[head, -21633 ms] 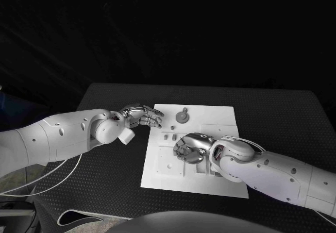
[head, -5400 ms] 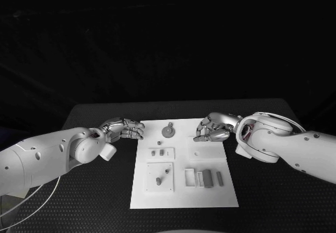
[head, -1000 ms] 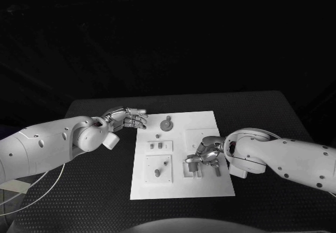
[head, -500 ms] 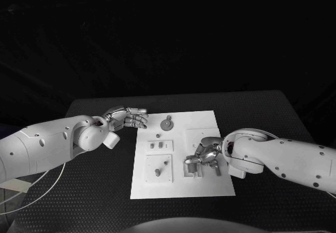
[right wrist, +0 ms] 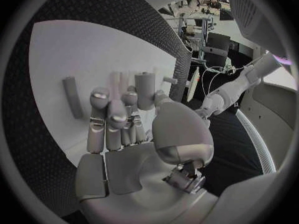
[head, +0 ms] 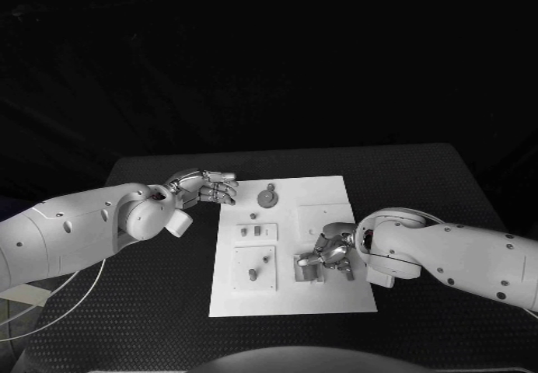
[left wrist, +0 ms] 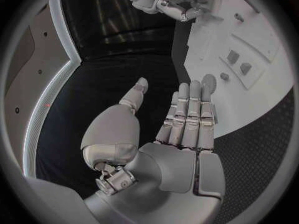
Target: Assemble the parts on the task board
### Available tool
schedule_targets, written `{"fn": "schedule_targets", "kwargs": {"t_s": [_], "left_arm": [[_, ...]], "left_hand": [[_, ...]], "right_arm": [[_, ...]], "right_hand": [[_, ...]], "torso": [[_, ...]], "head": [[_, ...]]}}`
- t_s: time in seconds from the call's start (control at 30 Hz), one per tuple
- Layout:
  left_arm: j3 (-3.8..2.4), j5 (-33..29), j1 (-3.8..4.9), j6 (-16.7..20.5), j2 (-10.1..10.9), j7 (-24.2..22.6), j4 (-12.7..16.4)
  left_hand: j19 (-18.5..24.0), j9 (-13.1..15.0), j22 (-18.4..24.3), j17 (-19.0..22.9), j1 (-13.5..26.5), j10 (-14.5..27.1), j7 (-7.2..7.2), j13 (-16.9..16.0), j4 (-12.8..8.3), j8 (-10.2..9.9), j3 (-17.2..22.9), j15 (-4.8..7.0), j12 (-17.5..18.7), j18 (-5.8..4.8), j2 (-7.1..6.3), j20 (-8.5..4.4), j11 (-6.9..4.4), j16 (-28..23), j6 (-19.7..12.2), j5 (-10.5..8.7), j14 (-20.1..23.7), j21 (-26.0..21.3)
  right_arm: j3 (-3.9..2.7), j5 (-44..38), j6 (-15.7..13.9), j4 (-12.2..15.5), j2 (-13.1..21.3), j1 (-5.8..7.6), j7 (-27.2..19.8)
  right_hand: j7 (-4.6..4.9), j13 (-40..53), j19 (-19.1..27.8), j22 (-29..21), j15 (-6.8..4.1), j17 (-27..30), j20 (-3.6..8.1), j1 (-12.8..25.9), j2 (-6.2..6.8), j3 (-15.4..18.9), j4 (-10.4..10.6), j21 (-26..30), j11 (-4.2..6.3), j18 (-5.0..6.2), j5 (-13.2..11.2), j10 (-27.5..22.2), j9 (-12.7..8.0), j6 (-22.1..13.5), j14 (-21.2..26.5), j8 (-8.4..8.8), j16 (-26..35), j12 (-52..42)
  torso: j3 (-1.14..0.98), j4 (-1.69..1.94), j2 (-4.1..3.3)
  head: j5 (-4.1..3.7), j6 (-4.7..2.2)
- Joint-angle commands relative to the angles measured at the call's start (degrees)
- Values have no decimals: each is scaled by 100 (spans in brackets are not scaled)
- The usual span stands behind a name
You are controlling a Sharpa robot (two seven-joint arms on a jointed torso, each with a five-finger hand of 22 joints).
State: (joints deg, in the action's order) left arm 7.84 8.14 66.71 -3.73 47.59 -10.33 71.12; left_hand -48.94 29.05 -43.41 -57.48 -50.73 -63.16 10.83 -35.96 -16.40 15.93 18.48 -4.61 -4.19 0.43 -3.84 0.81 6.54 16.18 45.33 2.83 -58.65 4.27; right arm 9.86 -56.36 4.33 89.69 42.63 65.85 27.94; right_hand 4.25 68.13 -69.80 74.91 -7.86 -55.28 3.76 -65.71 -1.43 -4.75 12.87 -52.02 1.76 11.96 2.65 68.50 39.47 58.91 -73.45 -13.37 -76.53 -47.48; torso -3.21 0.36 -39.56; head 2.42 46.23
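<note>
Now your right hand (head: 332, 250) grips a grey cylindrical part (right wrist: 144, 90) over the near right of the task board (head: 319, 193), so the picking step looks done. Your left hand (head: 207, 188) waits empty beside the board's far left edge, fingers (left wrist: 189, 107) straight and close together. Next, carry the part to its socket and keep it upright.

We count: one board (head: 294, 295), two hands — left (head: 206, 188), right (head: 331, 252). Visible grey parts: at least six; some hidden.
</note>
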Motion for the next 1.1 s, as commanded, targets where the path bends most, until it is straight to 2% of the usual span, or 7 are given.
{"fn": "schedule_targets", "kwargs": {"t_s": [0.03, 0.23, 0.73, 1.1], "left_arm": [[-4, 3, 5, -51, -2, -26, 17], [-4, 3, 5, -61, -11, -27, 15], [-4, 4, 4, -79, -22, -20, 2], [-4, 5, 4, -88, -20, -16, 0]], "left_hand": [[13, -6, 7, -6, 61, -16, 38, 7, 4, 34, -31, 5, 23, -43, 0, -14, 4, -24, 1, -1, -42, -19], [13, -7, 7, -7, 59, -17, 40, 10, 3, 34, -30, 6, 23, -43, -1, -15, 4, -25, 1, -1, -43, -18], [11, -9, 8, -10, 58, -19, 46, 16, 7, 35, -24, 7, 23, -43, 13, -16, 4, -26, 2, -1, -46, -17], [11, -11, 10, -11, 61, -19, 51, 21, 8, 36, -25, 7, 23, -43, 12, -15, 4, -28, 4, -1, -47, -17]], "right_arm": [[8, -3, 95, -27, -18, -13, 11], [13, -43, -23, -65, -58, -19, -19], [15, -85, 76, -128, -140, -74, -31], [19, -93, 110, -153, -155, -84, -18]], "right_hand": [[8, -9, 25, 91, -43, -1, 11, -38, -18, -3, 39, 12, 34, 304, 28, -26, -9, 32, 0, -12, -3, -24], [9, -13, 27, 91, -42, 0, 10, -51, -17, 8, 67, 15, 33, 304, 28, -30, -11, 29, 1, -8, 1, -25], [23, -29, 21, 90, -30, 4, 11, -122, 23, 85, 314, 33, 21, 304, 28, -52, -20, 4, 5, 22, 17, -38], [28, -37, 23, 89, -26, 6, 7, -112, 49, 118, 373, 42, 15, 304, 28, -65, -22, -4, 12, 30, 25, -38]], "torso": [[-2, -1, -2], [-4, -8, -3], [-1, -3, -2], [0, -6, -1]], "head": [[6, 3], [18, 4], [26, 14], [29, 25]]}}
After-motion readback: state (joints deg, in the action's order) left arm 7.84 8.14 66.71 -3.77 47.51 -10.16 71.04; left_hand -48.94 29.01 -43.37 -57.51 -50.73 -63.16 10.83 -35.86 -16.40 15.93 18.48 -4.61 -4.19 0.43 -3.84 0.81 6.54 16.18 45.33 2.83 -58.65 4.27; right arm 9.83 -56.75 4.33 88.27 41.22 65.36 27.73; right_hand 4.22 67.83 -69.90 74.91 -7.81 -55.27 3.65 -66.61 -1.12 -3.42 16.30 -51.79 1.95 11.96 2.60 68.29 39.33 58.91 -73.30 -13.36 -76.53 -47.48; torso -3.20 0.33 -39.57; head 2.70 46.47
